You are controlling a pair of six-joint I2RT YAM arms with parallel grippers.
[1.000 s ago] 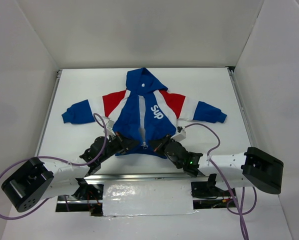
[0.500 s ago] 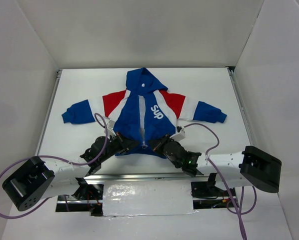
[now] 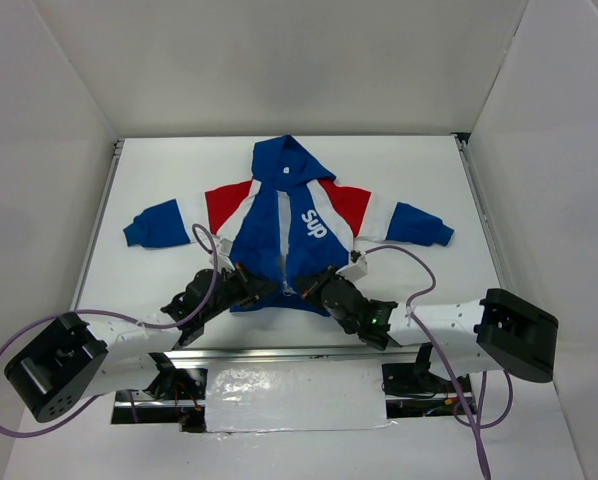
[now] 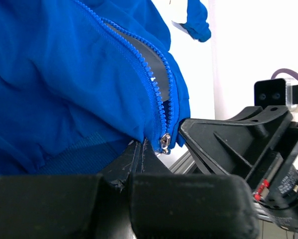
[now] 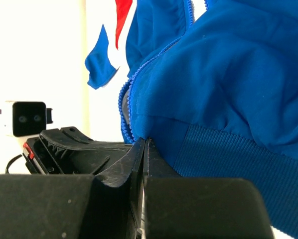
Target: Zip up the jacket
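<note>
Blue jacket (image 3: 264, 240) hem between both end effectors (image 3: 262, 289) (image 3: 305, 291)

The jacket (image 3: 269, 232) is being shown as smooth cloth, ribbed at its six-o'clock hem (image 3: 262, 300), with plastic zipper teeth (image 4: 156, 84) and a metal slider (image 4: 164, 143); the left hand (image 4: 139, 149) and right hand (image 5: 145, 145) are being shown as matt black plastic.

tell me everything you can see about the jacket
The jacket lies flat on its back on the white table, hood away from the arms, sleeves spread. Thin blue fabric, red and white shoulder panels, white lettering on the chest, ribbed hem. Its zipper stands open, the slider at the bottom. The left gripper and right gripper each pinch the hem beside it.
</note>
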